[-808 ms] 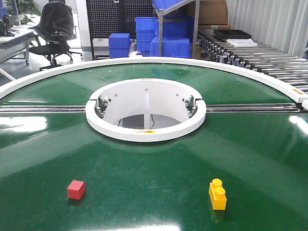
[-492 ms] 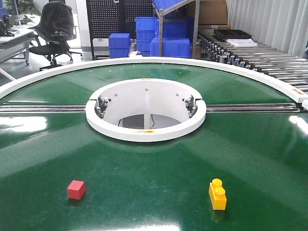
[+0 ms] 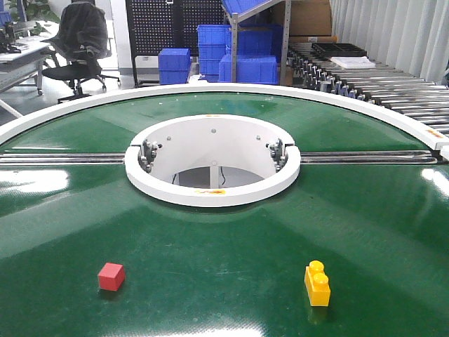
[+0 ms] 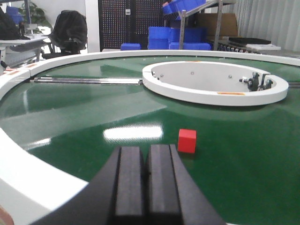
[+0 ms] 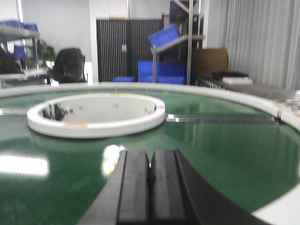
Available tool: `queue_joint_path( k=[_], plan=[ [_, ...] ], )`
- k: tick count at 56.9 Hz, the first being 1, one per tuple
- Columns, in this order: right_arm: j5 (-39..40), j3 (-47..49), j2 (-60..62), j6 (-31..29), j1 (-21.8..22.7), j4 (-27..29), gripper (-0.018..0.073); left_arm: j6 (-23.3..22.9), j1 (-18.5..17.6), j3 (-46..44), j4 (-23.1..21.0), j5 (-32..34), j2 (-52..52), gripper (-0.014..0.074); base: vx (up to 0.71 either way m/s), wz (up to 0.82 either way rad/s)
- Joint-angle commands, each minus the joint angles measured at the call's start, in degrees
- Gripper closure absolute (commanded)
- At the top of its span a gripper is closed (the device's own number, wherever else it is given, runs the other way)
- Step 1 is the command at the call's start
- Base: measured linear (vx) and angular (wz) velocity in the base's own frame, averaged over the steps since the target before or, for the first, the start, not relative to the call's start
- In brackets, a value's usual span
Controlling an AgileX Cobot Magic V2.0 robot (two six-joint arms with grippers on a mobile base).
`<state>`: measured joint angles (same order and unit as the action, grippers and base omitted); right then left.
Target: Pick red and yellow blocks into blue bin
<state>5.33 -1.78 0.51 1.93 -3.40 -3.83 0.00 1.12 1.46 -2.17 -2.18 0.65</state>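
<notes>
The small red cube (image 3: 111, 276) rests on the green belt at the near left, and the yellow brick (image 3: 317, 283) with two studs stands at the near right. In the left wrist view the red cube (image 4: 187, 140) lies just ahead and to the right of my left gripper (image 4: 146, 149), which is shut on nothing. My right gripper (image 5: 150, 152) is also shut and empty, high over the belt; it hides the yellow brick in that view. Neither gripper shows in the front view. The blue bin is out of view.
A white ring (image 3: 212, 189) surrounds the hole in the middle of the round green conveyor (image 3: 224, 239). A white outer rim (image 4: 28, 173) runs close to my left gripper. Stacked blue crates (image 3: 210, 53), an office chair (image 3: 78, 42) and a roller conveyor (image 3: 393, 84) stand beyond.
</notes>
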Motion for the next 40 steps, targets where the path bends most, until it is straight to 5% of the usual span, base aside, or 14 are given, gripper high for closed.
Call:
queue_joint_path(
  k=[1, 8, 17, 27, 40],
  plan=[
    [8.98, 0.04, 0.23, -0.2, -0.06, -0.28, 0.0569, -0.66, 0.11, -1.64, -0.09, 12.65, 0.94, 0.0595, 0.0, 0.0],
    [5.53, 6.16, 0.23, 0.62, -0.06, -0.01, 0.0569, -5.38, 0.11, -4.92, -0.09, 20.31, 0.94, 0.0595, 0.0, 0.0],
    [-2.82, 24.03, -4.79, -3.13, -0.06, -0.51, 0.0569, -5.27, 0.11, -21.64, 0.1, 9.92, -2.98, 0.0595, 0.0, 0.0],
    [-9.21, 45.55, -24.28, -4.71, -0.06, -0.39, 0.0569, -0.45, 0.11, -43.17, 0.14, 2.18, -21.94, 0.0595, 0.0, 0.0],
    [-9.76, 53.74, -42.01, -3.19, -0.06, 0.4, 0.0569, 0.0, 0.11, -54.45, -0.06, 0.47, -40.16, 0.0595, 0.0, 0.0]
  ],
)
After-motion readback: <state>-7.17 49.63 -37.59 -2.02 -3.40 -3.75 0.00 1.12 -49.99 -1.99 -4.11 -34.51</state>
